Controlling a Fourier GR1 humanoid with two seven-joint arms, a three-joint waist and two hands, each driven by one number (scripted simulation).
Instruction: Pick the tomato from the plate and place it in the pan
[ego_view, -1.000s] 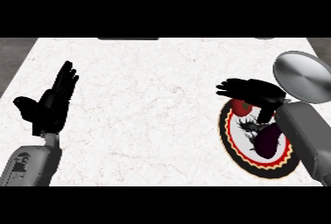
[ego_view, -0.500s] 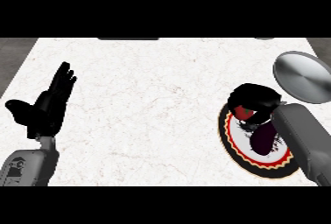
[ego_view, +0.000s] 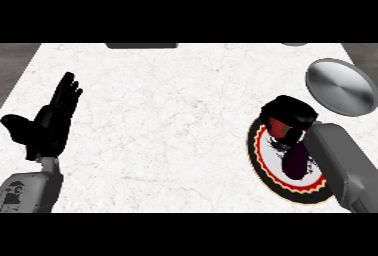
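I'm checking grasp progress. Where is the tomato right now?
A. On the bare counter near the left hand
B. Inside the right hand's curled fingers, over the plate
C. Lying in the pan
B: the red tomato shows within the right hand, above the plate.

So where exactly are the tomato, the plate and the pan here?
tomato (ego_view: 280, 126), head view, red patch showing under the right hand's curled fingers.
plate (ego_view: 260, 161), head view, its patterned left rim.
pan (ego_view: 341, 88), head view, middle of its grey inside.
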